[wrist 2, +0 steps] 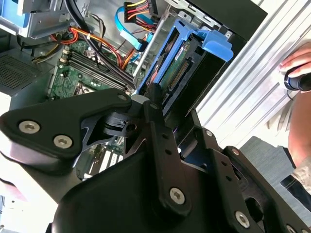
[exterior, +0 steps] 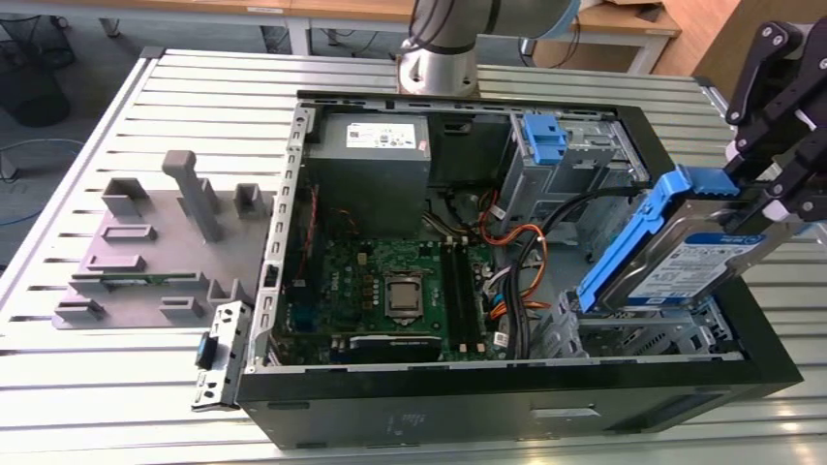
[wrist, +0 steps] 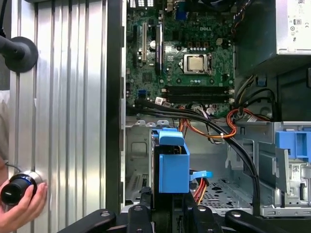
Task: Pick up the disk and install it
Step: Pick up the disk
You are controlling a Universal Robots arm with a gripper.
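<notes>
Disk: I see the disk [exterior: 679, 263] off the table, over the front corner of the open computer case [exterior: 517, 412], at the exterior view's right.
Long axis: it is about upright. The upper end is at the gripper [exterior: 765, 199] and the lower end points down into the case.
Jaws: clenched on the upper end of the disk, where the blue frame has its handle.
Disk from the jaws: it stands straight out ahead of the fingers. In the first wrist view the blue frame [wrist: 172, 167] rises from between them.
Disk to cage: the lower end is just over the metal drive cage [exterior: 621, 341]. I cannot tell if it touches the top edge.
Cables: the orange and black cables [exterior: 524, 242] lie just beside the cage, on the side of the motherboard [exterior: 387, 281].
Outside the case: a person's hand [wrist: 19, 201] holds a small black object beside the case wall, well apart from the disk.
</notes>
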